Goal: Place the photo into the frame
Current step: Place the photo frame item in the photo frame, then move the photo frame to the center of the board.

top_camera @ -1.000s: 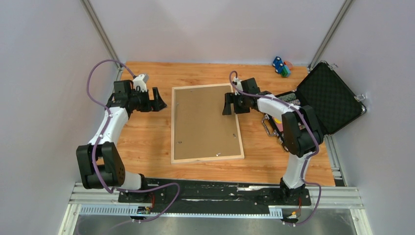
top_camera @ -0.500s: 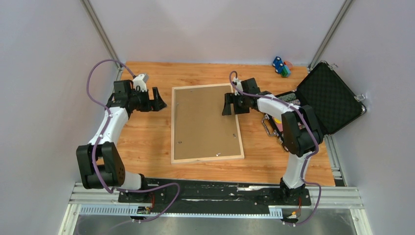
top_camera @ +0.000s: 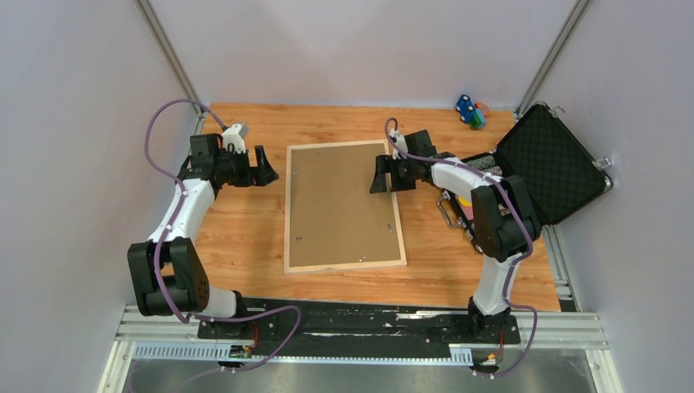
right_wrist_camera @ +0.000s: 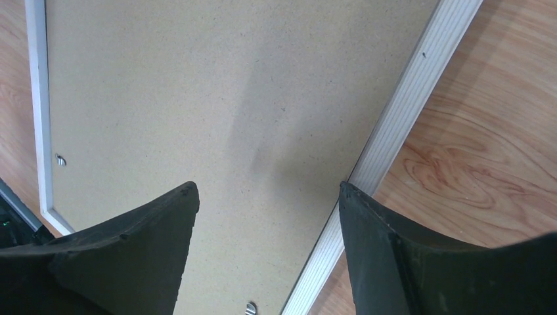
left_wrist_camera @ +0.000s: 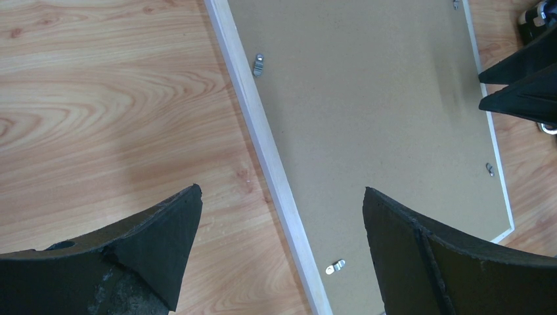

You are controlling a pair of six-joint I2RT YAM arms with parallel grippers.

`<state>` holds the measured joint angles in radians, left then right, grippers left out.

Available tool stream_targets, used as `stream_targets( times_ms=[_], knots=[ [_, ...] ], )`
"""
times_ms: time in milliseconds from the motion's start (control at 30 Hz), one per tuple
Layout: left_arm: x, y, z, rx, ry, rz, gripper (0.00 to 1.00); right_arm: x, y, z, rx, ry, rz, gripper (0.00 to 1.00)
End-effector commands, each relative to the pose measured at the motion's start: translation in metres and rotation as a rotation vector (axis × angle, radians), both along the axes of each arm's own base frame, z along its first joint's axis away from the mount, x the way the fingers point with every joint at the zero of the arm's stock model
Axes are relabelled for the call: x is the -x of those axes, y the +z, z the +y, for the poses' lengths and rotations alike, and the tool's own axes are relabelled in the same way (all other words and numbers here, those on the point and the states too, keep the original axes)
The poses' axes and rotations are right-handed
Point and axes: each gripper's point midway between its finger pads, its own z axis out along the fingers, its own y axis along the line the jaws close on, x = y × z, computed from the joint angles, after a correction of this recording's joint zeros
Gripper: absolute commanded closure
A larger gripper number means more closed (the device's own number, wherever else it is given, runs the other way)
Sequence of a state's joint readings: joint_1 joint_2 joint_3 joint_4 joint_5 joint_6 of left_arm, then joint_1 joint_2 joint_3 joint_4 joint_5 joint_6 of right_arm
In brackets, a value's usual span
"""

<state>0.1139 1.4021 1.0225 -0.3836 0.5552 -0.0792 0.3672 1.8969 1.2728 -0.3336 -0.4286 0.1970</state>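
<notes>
Frame (left_wrist_camera: 261,141) nudged toward 9 o'clock; right gripper (top_camera: 376,175) straddles its rail, left gripper (top_camera: 270,166) idle, both jaws wide; pinch may skid it.

Frame (left_wrist_camera: 270,157) lies back up: front face and pane hidden. Photo unseen; whether under backing board (top_camera: 340,205), cannot tell. Both wrist views crop frame ends. Right fingers (right_wrist_camera: 131,249) vs board: contact or gap, cannot tell. Coloured items (top_camera: 470,112) at far corner of table (top_camera: 245,237): look like small toys. Case (top_camera: 556,164) contents partly behind right arm (top_camera: 491,213).
</notes>
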Motion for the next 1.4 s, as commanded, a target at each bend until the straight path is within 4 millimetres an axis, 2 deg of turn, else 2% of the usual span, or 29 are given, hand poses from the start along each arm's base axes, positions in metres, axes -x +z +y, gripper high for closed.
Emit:
stream_targets(
  times_ms=[0,367,633,833,900,1000,1167,1367],
  knots=[
    [-0.002,0.011,0.003,-0.021,-0.008,-0.059,0.00,0.004,0.004,0.013,-0.059,0.038,0.018,0.25],
    [-0.002,0.010,0.003,-0.021,-0.008,-0.056,0.00,-0.007,0.001,0.003,0.031,0.010,-0.030,0.25],
    [-0.003,0.007,0.004,-0.025,-0.001,-0.049,0.00,-0.018,0.028,0.001,0.040,0.005,-0.121,0.24],
    [-0.003,0.000,0.007,-0.030,0.014,-0.006,0.00,-0.036,0.044,-0.012,0.122,-0.014,-0.227,0.25],
    [-0.003,0.000,0.007,-0.030,0.014,-0.003,0.00,-0.044,0.040,-0.018,0.162,-0.022,-0.249,0.25],
    [-0.003,0.001,0.007,-0.033,0.010,-0.014,0.00,-0.053,0.025,-0.026,0.214,-0.035,-0.249,0.25],
    [-0.002,0.004,0.007,-0.036,0.007,-0.028,0.00,-0.060,0.004,-0.031,0.245,-0.041,-0.229,0.29],
    [-0.003,0.002,0.007,-0.037,0.008,-0.021,0.00,-0.061,-0.009,-0.030,0.236,-0.037,-0.201,0.42]
  ],
)
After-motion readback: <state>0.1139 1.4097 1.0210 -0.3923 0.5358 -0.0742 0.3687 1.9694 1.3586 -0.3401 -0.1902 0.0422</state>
